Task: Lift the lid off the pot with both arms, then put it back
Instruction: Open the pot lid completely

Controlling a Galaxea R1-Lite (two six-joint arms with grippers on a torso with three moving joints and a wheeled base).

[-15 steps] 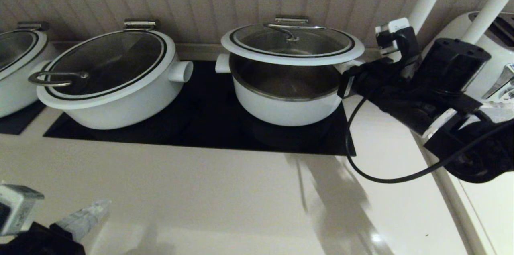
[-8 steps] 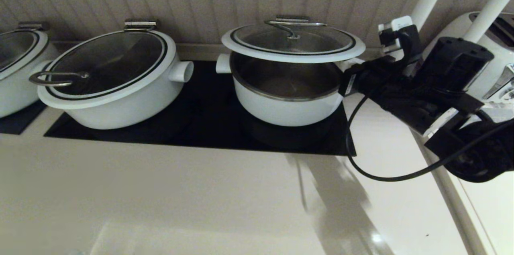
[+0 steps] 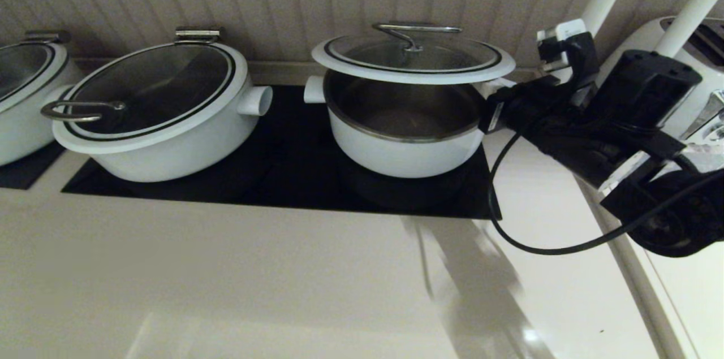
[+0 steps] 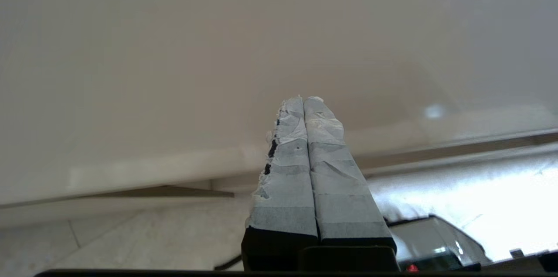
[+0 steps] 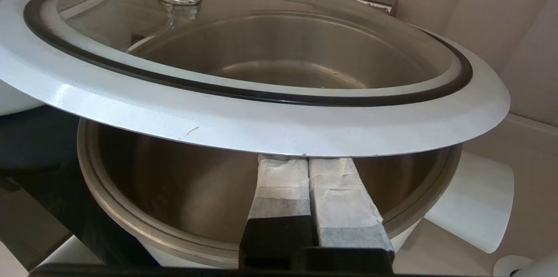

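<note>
At counter's back edge, on black hob: white pot, glass lid raised above its rim, tilted. Right gripper w/ fingers pressed together, wedged under lid's near rim from pot's right side, propping not clamping. Left gripper clenched on nothing, well apart by counter's front edge, absent from head view. Fingertip contact hidden by rim.

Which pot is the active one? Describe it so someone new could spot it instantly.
On the black cooktop against the ribbed wall, it is the white pot nearer the toaster. Unlike the closed pot to its left, its glass lid is raised clear of the rim, propped from beneath by the shut right gripper.
</note>
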